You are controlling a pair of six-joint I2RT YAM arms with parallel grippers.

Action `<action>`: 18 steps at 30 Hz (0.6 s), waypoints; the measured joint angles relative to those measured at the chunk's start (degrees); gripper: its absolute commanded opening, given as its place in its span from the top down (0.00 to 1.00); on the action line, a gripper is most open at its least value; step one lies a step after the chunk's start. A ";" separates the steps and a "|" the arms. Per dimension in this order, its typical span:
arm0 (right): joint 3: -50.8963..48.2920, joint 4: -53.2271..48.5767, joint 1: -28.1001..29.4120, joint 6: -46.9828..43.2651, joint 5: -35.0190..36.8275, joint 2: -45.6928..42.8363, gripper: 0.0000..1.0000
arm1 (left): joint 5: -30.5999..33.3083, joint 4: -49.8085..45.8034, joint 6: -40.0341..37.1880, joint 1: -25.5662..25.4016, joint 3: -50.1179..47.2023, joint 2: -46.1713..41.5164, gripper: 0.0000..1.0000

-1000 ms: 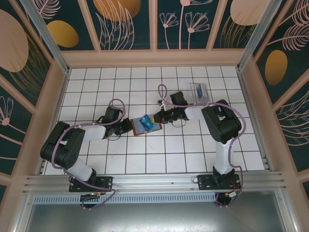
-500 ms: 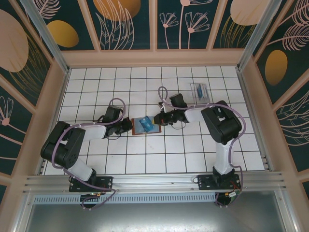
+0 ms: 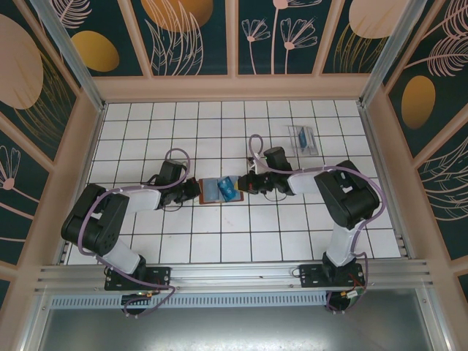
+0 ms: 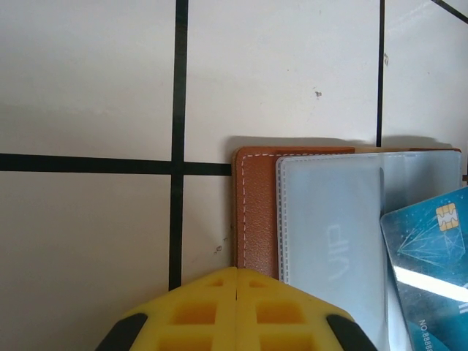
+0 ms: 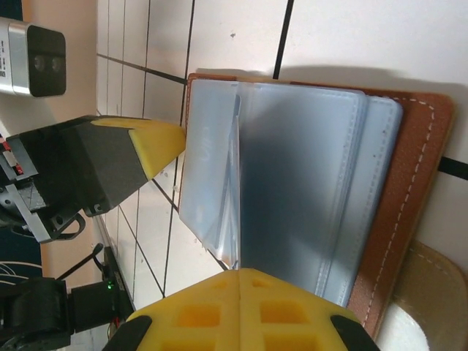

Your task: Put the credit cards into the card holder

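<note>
Two robot arms met over a white tiled surface (image 3: 219, 241), one on either side of an open card holder (image 3: 210, 191). The card holder lay flat near the middle of the surface, with its reddish-brown leather underneath and its blue-grey clear sleeves facing up.

The left hand (image 3: 193, 191) sat at the card holder's left edge with its yellow fingertips pressed together and nothing between them. In the left wrist view those closed fingertips (image 4: 235, 292) overlapped the stitched leather border (image 4: 256, 212). Whether they pressed on it could not be told.

The right hand (image 3: 241, 184) sat at the card holder's right edge, also fully closed. In the right wrist view its yellow fingertips (image 5: 240, 292) met in a straight seam over the sleeves, with no card seen between them. Across the card holder (image 5: 409, 183), that same view showed the yellow tip of the left hand (image 5: 172, 139) at the far edge.

A blue card (image 3: 228, 190) lay on the right half of the card holder, tilted. The left wrist view showed the card's gold chip and a pale line pattern (image 4: 428, 256) — one corner seemed to lie over a clear sleeve, though whether it was tucked into a pocket could not be told.

Other cards (image 3: 303, 137) sat well apart from the card holder — beyond it and to its right — and were too small to make out, apart from one patch of blue.
</note>
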State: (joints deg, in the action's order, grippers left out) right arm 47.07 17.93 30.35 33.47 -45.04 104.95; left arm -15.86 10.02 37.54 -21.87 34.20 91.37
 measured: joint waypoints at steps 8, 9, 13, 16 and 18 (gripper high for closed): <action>0.22 0.52 0.13 0.39 -0.52 1.18 0.86 | -0.07 0.00 0.00 0.00 0.00 0.00 0.91; 0.26 0.59 0.13 0.39 -0.66 1.57 0.84 | -0.07 0.00 0.00 0.00 0.00 0.00 0.91; 0.87 0.72 0.15 0.61 -1.36 3.08 0.80 | -0.07 0.00 0.00 0.00 0.00 0.00 0.91; 1.49 0.74 0.85 0.63 -1.49 3.54 0.76 | -0.11 0.00 0.00 0.00 0.00 0.00 0.91; 1.84 0.79 1.40 0.96 -1.57 3.72 0.73 | -0.15 0.00 0.00 0.00 0.00 0.00 0.91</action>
State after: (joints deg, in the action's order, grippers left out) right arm 48.90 18.72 31.75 34.44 -46.61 108.66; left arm -16.01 10.02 37.54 -21.87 34.20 91.37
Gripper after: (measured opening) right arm 0.246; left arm 0.086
